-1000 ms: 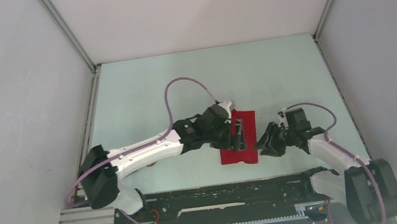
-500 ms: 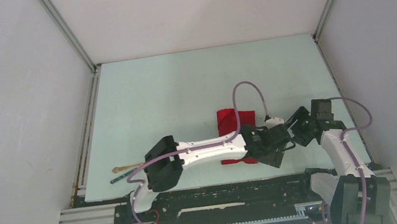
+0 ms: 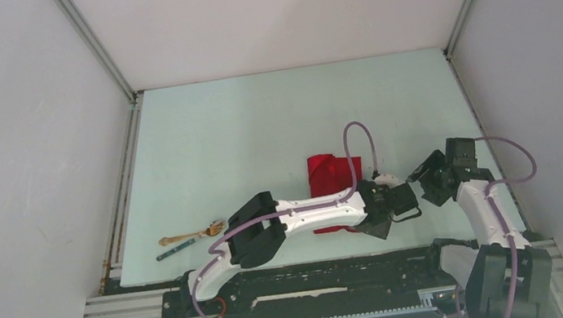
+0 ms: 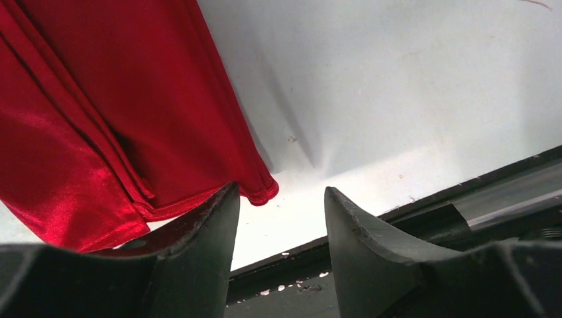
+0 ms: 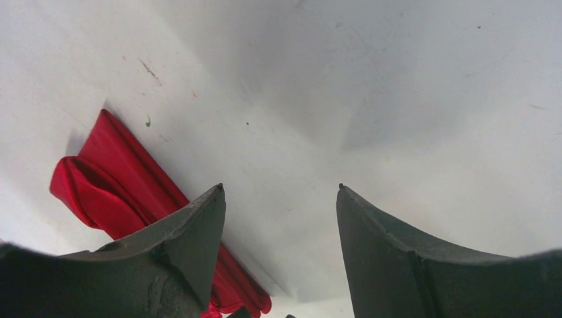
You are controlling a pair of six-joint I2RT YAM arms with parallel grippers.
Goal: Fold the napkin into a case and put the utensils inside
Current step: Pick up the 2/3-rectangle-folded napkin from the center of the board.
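Top external view showed us, at far left by the near edge of the desk, the wooden fork lying with the teal stick just beside it. Both were well apart from the napkin, which lay right of centre as a narrow, layered strip with its near end hidden under the left arm. The left pincer hung just beside the cloth's near corner, jaws moderately apart and gripping nothing. Farther right, the right pincer stood wider, also empty, over bare desk with the cloth off to its left. We judged the cloth light, thin, limp and glossy, so likely to slip and to come unfolded if dragged. A pinch on a layered edge or corner, taking all the folds together, looked safest to us. The utensils we judged light and stiff, best taken mid-handle. Room was tight at the near side, where the black rail ran close by the left pincer and the two pincers sat near each other. The far half of the desk lay open.
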